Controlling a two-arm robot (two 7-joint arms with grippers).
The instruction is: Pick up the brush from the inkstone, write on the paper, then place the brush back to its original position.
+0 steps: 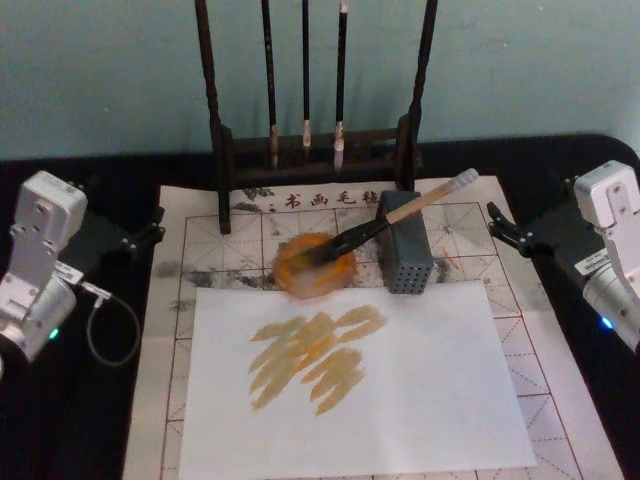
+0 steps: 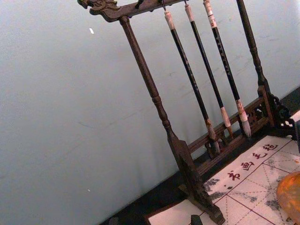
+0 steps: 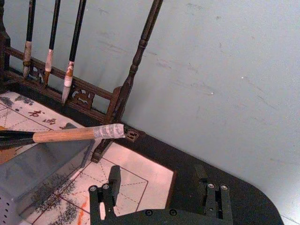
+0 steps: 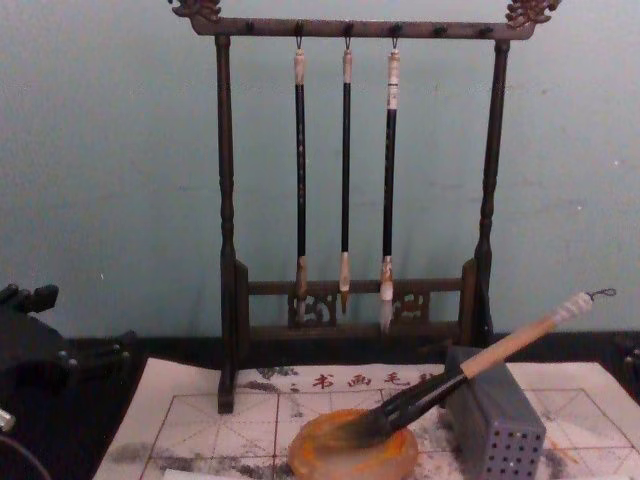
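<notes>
The brush (image 1: 400, 212) lies slanted, its black bristles in the round orange inkstone (image 1: 313, 265) and its wooden handle propped on a grey perforated block (image 1: 405, 255). The white wrapped end (image 3: 108, 131) sticks out past the block. In front of the inkstone lies the paper (image 1: 420, 400), a plain white sheet with amber brush strokes on it, on top of a red-grid mat (image 1: 470, 225). My left gripper (image 1: 153, 227) hangs at the mat's left edge, open and holding nothing. At the right edge my right gripper (image 1: 497, 224) is open too, its fingers (image 3: 115, 177) apart, short of the brush end.
A dark wooden brush rack (image 1: 315, 150) stands behind the mat, against the teal wall, with three thin dark-handled brushes (image 4: 345, 170) hanging from it. A black tabletop (image 1: 110, 400) flanks the mat. A looped cable (image 1: 110, 330) hangs by the left arm.
</notes>
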